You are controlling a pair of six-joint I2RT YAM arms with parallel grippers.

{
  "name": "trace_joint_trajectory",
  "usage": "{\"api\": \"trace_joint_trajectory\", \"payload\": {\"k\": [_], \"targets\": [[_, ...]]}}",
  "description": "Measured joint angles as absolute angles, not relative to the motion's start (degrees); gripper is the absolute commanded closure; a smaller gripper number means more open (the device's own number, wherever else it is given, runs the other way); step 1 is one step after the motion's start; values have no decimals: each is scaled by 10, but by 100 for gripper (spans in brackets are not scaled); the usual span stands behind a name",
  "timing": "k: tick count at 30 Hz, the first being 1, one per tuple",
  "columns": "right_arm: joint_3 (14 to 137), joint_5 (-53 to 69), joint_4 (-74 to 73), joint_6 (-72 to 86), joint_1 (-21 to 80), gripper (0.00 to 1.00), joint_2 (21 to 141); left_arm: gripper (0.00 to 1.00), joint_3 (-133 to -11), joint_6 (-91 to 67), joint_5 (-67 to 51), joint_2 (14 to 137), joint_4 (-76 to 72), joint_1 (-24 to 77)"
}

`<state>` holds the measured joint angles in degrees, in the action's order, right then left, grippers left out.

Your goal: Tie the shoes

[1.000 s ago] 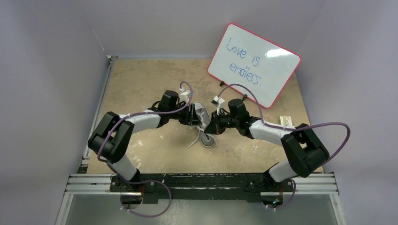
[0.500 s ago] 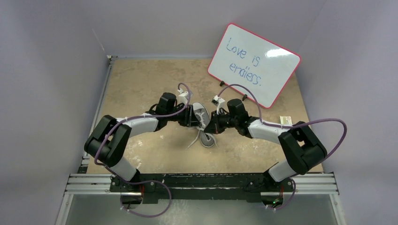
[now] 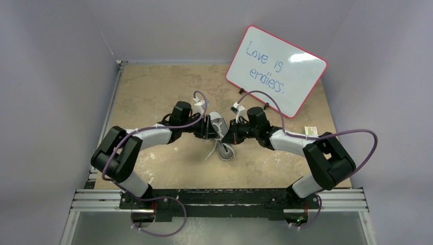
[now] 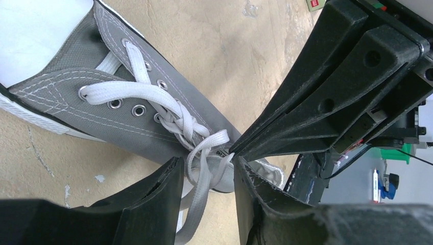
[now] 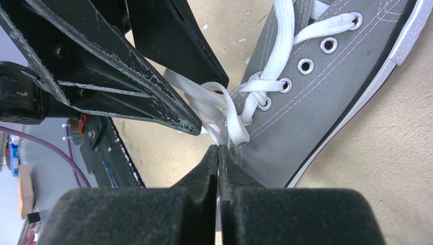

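Note:
The grey canvas sneaker with white laces lies mid-table between both grippers. In the left wrist view the shoe fills the upper left; my left gripper is open, its jaws straddling a hanging lace strand by the knot. My right gripper is shut on a white lace beside the grey upper. The right gripper's closed fingers meet the lace right at the left gripper's right fingertip. In the top view the left gripper and right gripper nearly touch over the shoe.
A pink-rimmed whiteboard reading "Love is endless." leans at the back right. A small card lies by the right arm. Grey walls enclose the table; a metal rail runs along the near edge.
The left arm's elbow has swung a little to the left and the right gripper has edged slightly toward the far side. Both grippers stay at the laces.

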<state>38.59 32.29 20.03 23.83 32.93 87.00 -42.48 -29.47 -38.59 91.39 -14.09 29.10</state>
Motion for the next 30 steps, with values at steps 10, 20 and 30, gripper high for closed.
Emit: {"api": "trace_joint_trajectory", "payload": {"k": [10, 20, 30], "targets": [[387, 322, 205, 244, 329, 100, 871, 73, -425, -274, -388, 914, -126, 298], [397, 323, 203, 246, 324, 72, 884, 93, -426, -258, -376, 914, -113, 298], [451, 342, 165, 211, 284, 67, 882, 100, -433, -256, -372, 915, -111, 298]]}}
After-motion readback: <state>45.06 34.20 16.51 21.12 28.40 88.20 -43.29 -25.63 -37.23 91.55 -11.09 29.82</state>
